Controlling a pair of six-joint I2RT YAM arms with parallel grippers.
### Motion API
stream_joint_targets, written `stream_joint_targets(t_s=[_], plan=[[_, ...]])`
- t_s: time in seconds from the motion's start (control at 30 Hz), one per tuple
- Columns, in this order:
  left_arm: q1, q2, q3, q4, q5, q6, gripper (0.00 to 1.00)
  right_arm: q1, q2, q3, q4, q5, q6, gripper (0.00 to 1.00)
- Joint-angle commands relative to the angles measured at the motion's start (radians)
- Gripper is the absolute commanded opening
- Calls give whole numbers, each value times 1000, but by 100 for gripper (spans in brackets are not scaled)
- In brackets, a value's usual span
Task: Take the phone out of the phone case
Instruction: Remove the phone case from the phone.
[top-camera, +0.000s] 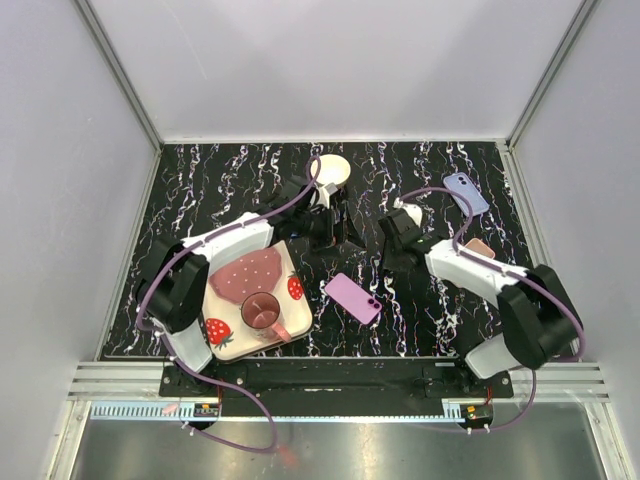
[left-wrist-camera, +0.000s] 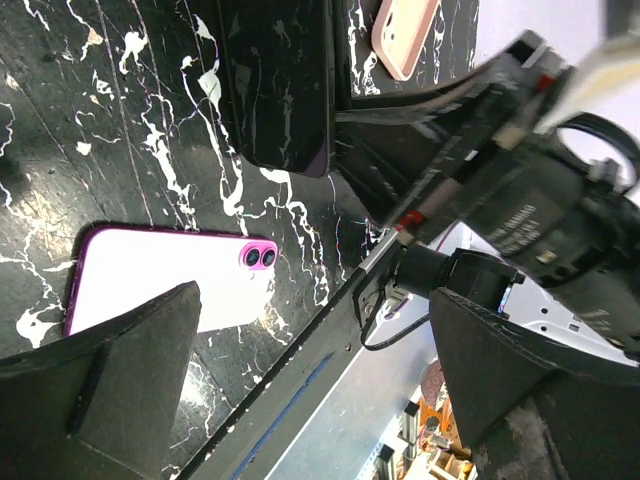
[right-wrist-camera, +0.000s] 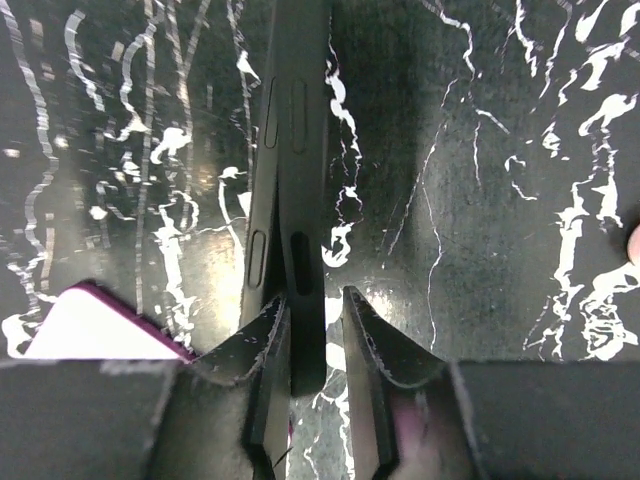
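- The dark case (right-wrist-camera: 300, 180), with the phone partly parted from it and visible as a second dark edge, stands on edge near the middle of the bench (top-camera: 220, 190).
- The right pincer (right-wrist-camera: 318, 300) is nearly closed on the case's lower end. One finger presses against it, and a sliver of light shows beside the other.
- The left pincer (left-wrist-camera: 315, 295) gapes wide, holds nothing, and hovers at 9 o'clock of the case.
- Risk: the right grip covers only a thin edge, so a push from the left arm could twist the case out and drop it flat.
- Risk: the purple phone (top-camera: 352, 298) lies at 6 o'clock of the case, so a falling case or a low pincer could strike it.
- Risk: the two arms work close together, so a wide swing could make the wrists collide.
- Risk: squeezing the case's sides may clamp the phone in rather than free it.
- The bench is glossy black with white marble veins and probably slick.
- A tray (top-camera: 240, 352) with a cup (top-camera: 262, 312) sits at 8 o'clock, and a blue phone (top-camera: 466, 192) lies at 2 o'clock.
- Plain white walls in metal framing enclose the bench.
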Motion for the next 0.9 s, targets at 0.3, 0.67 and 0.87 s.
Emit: stream_joint_targets(t_s=[0.3,0.67,0.87], plan=[[-79,99,-27,115,-75,100,98,-6,224,-24,158,-39,54,26],[-135,176,-5,225,-179,126,95,-8,311,-49,215,-141,49,28],[-141,165,1,183,-268,165,95,-14,356,-27,201,-192,26,36]])
